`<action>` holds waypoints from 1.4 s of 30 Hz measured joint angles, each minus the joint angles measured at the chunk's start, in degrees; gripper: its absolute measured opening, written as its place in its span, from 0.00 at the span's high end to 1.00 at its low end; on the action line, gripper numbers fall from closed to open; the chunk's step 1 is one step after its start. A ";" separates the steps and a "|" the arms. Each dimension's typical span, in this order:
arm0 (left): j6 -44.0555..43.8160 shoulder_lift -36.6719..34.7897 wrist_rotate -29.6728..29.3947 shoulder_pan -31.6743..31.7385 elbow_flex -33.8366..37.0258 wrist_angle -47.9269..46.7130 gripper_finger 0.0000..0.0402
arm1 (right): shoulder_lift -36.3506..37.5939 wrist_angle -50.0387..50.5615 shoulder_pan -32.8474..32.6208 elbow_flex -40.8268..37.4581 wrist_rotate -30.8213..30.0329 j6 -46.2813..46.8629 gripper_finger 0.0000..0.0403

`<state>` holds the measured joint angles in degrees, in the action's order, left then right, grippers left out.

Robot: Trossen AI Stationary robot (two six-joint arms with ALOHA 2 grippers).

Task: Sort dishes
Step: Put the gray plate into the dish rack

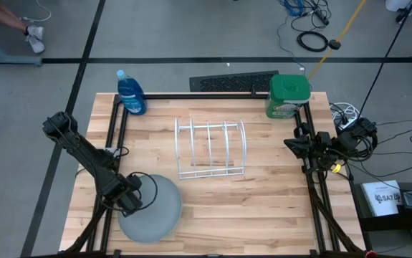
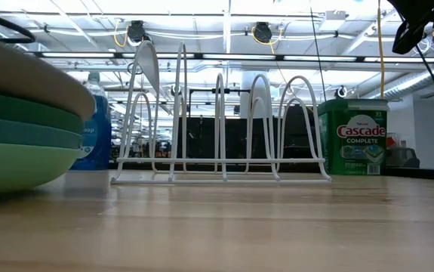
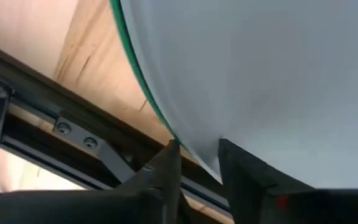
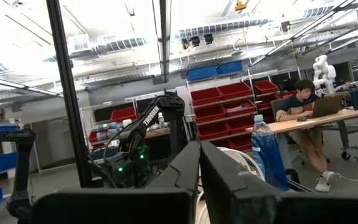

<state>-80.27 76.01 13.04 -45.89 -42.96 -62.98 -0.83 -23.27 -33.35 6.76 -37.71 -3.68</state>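
The left gripper (image 1: 135,203) is seen low over the near left part of the table (image 1: 263,201), at the left rim of a stack of plates. In the left wrist view its two fingers (image 3: 166,168) are set on either side of the rim of the grey plate (image 3: 259,74), with only a narrow gap between them; whether the rim is actually pinched cannot be told. A thin green edge (image 3: 132,68) is shown just under the grey plate's rim.

From above, only the grey plate (image 1: 155,211) can be made out, spreading to the right of the left gripper. In the low view the stack is shown in layers: the grey plate (image 2: 28,75) on top, the dark green plate (image 2: 20,113) beneath it, the teal plate (image 2: 16,134) next, and the light green plate (image 2: 13,166) at the bottom.

A white wire rack (image 1: 211,148) stands empty beyond and to the right of the left gripper, close to the stack. A blue bottle (image 1: 131,93) and a green box (image 1: 289,95) are placed at the far edge.

The right gripper (image 1: 295,143) is held raised at the right side of the table, its fingers (image 4: 185,168) pressed close together around nothing.
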 joint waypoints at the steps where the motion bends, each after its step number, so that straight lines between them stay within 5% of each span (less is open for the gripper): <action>1: 0.00 0.00 0.00 0.00 0.00 -0.31 0.78 | 0.00 0.00 0.00 0.01 0.00 0.00 0.97; 9: -0.02 0.00 0.00 0.00 -0.07 -3.42 0.98 | 0.00 0.00 0.00 0.02 -0.01 0.00 0.97; 19: 1.26 0.04 -0.06 -0.02 -2.07 -9.26 1.00 | 0.00 0.00 0.01 0.02 -0.02 0.00 0.97; 30: 2.32 -0.21 -6.44 -0.02 -9.80 -19.63 1.00 | -0.01 0.00 0.01 0.02 -0.02 0.00 0.97; 37: 6.88 -0.90 -19.16 -0.02 -11.17 -18.36 0.98 | 0.01 0.00 -0.02 0.02 -0.02 0.00 0.97; 42: 11.80 -0.94 -26.99 0.05 -11.17 -18.46 0.82 | 0.00 0.00 -0.02 0.02 -0.02 0.00 0.97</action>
<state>-68.47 75.07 -13.95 -45.84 -54.13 -81.44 -0.82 -23.27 -33.36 6.79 -37.74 -3.68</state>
